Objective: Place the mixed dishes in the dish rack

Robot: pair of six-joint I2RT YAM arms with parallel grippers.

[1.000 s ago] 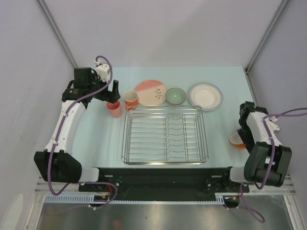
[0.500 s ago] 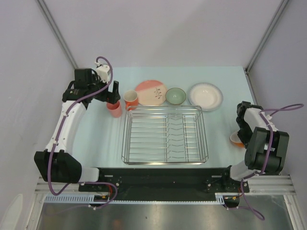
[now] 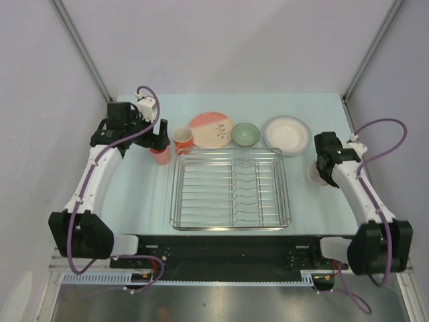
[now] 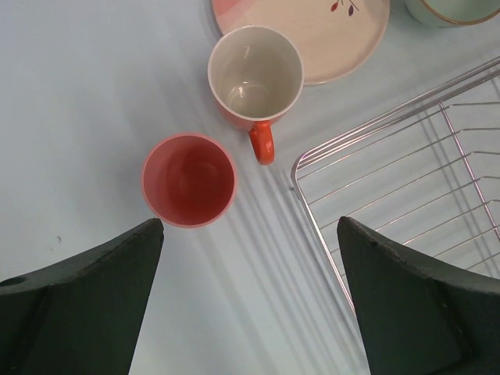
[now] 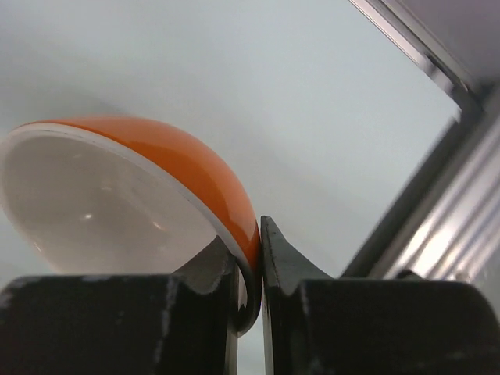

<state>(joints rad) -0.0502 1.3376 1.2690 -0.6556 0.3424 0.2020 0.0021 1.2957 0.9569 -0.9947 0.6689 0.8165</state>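
The silver dish rack (image 3: 230, 188) stands mid-table with no dishes in it. Behind it, left to right, are the pink tumbler (image 3: 159, 156), orange mug (image 3: 183, 139), pink-and-cream plate (image 3: 211, 129), pale green bowl (image 3: 246, 134) and white shallow plate (image 3: 287, 134). My left gripper (image 3: 159, 142) hangs open just above the tumbler (image 4: 188, 180), which lies ahead of the gap between the fingers. The mug (image 4: 255, 74) sits beside it. My right gripper (image 5: 258, 234) is shut on the rim of the orange bowl (image 5: 125, 195). The bowl (image 3: 314, 176) is tilted, right of the rack.
The rack's corner (image 4: 301, 160) lies close to the right of my left fingers. A metal frame rail (image 5: 437, 195) runs along the table's right edge near the held bowl. Grey walls close in the table on both sides and at the back.
My right gripper has shut on the orange bowl and carried it from the table's right edge inward and away, towards the rack's right side. The left gripper has shifted slightly over the tumbler.
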